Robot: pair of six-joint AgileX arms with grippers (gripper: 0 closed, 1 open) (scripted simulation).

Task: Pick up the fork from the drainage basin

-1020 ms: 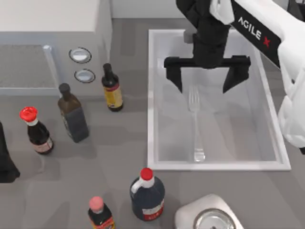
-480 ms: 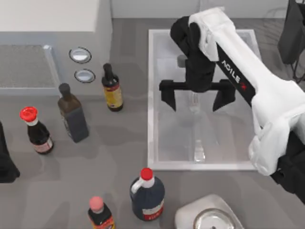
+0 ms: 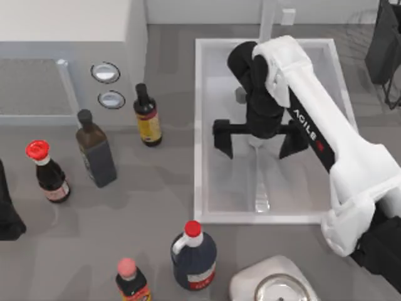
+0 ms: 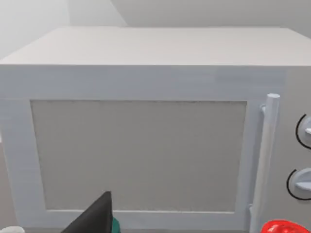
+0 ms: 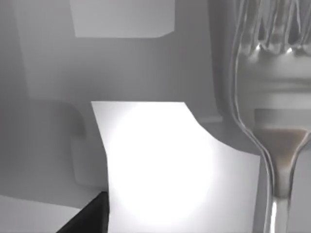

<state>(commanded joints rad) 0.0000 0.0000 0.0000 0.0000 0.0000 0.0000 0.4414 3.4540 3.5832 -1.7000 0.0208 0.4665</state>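
Note:
The silver fork [image 3: 261,182] lies lengthwise on the floor of the white drainage basin [image 3: 199,125], rounded handle end toward the front rim. My right gripper [image 3: 257,143] hangs open low over the fork's head, one black finger on each side of it, hiding the tines from above. In the right wrist view the fork [image 5: 272,111] looms close, its tines and neck shining against the basin floor [image 5: 146,160]. Nothing is between the fingers. My left arm [image 3: 6,216] rests at the table's left edge.
Several dark sauce bottles stand left of the basin, the nearest [image 3: 148,116] by its left rim and one with a red cap [image 3: 193,256] in front. A microwave [image 3: 62,56] fills the back left. A white kitchen scale sits at the front.
My right gripper has come down and slightly toward the front, settling over the fork's tines. Its fingers stay open. The fork has not moved.

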